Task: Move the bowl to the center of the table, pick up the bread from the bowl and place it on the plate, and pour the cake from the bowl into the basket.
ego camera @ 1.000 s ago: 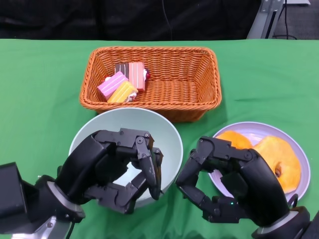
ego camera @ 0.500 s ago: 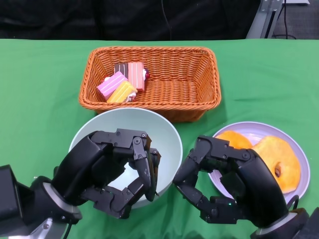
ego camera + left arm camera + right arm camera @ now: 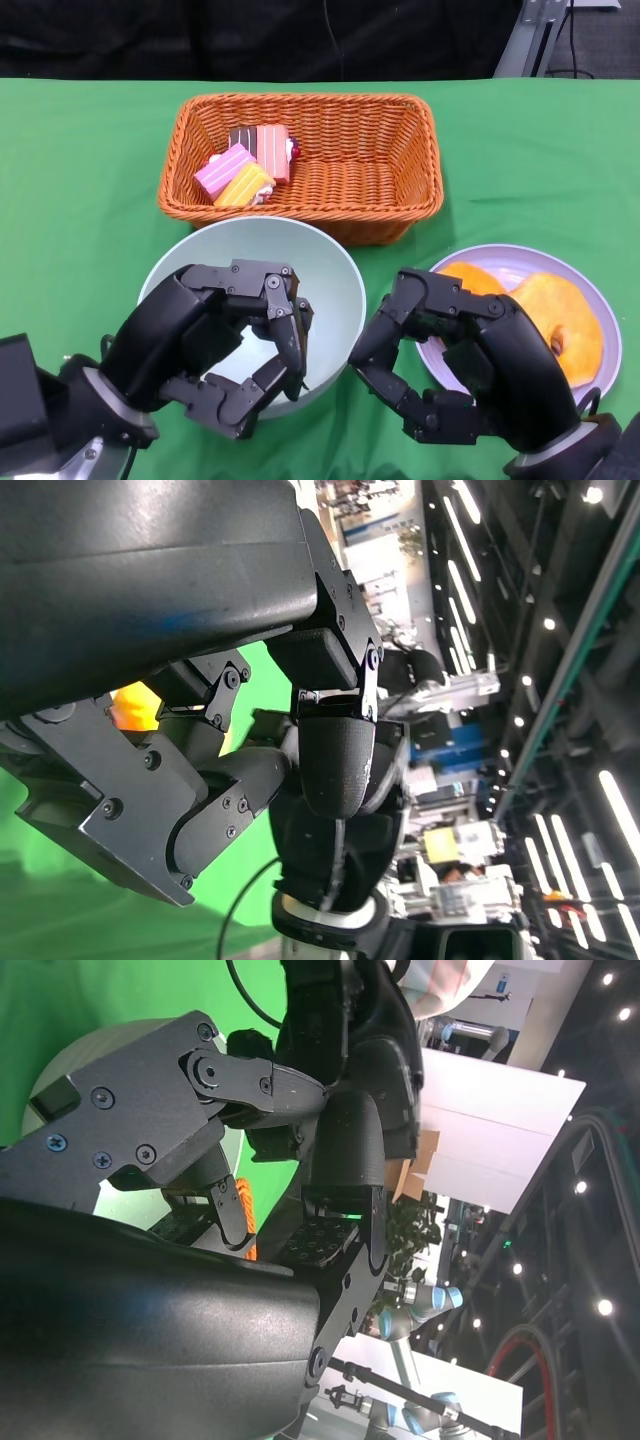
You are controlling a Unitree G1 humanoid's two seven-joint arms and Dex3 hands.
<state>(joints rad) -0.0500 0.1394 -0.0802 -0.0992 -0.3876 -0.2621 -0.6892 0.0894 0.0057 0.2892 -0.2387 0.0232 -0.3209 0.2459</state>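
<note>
The pale green bowl (image 3: 300,270) sits on the green tabletop (image 3: 80,180), near the front edge and about halfway between the left and right edges. The part of its inside that shows holds nothing.

The left hand (image 3: 225,340) is over the front of the bowl. Its fingers (image 3: 270,300) are curled in the air above the bowl. It is not holding the rim.

The right hand (image 3: 455,355) is just beside the bowl, toward the right edge. Its fingers (image 3: 385,335) are curled in, with nothing between them. It covers the near left part of the plate (image 3: 520,258).

The light purple plate lies near the front right corner of the tabletop. Two orange pieces of bread (image 3: 560,320) lie on it.

The brown woven basket (image 3: 400,150) stands right behind the bowl, toward the back edge. Its front wall looks like it touches the bowl's rim. The cake pieces (image 3: 245,165), pink, yellow and dark brown, are piled at the basket's left end.
</note>
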